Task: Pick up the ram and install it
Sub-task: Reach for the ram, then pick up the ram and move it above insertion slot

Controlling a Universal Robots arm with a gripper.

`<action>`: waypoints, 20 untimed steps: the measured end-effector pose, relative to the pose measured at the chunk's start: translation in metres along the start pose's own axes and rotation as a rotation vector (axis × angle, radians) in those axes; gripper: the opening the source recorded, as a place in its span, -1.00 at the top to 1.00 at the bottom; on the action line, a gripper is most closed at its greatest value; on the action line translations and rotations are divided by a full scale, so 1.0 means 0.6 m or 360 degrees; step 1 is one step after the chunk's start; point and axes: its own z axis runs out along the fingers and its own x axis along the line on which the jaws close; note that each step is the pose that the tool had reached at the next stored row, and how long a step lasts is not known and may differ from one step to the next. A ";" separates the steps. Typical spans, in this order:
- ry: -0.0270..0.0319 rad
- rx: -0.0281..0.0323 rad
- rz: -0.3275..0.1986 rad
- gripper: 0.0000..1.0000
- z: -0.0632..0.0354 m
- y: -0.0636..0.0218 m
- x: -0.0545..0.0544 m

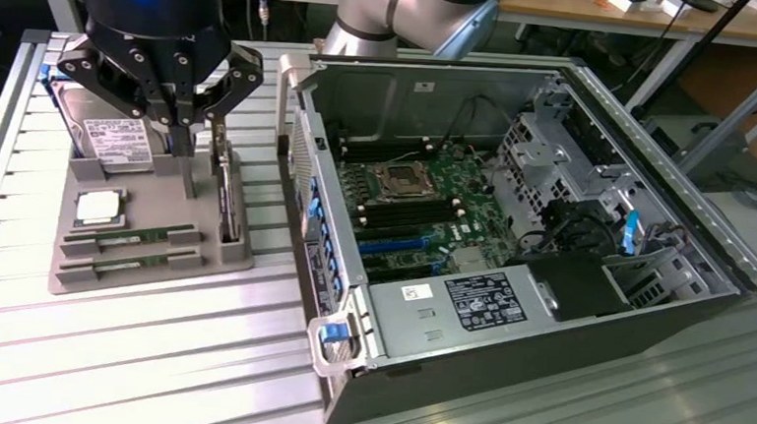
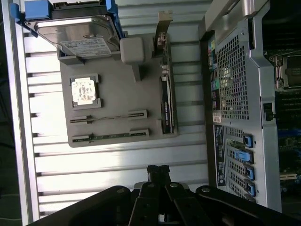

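Slatted metal table carries a grey tray and, on the exterior view's right, an open computer case. Gripper hangs over the tray, fingers pressed together, nothing between them. The ram sits in a tray slot, a second stick just beside it. Hard drive and processor chip occupy the same tray.
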 end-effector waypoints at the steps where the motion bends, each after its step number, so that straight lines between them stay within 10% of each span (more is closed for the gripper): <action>1: 0.00000 0.00000 0.0000 0.80 0.000 0.000 0.000; 20: 0.00017 -0.00017 -0.0043 0.80 0.000 0.027 0.052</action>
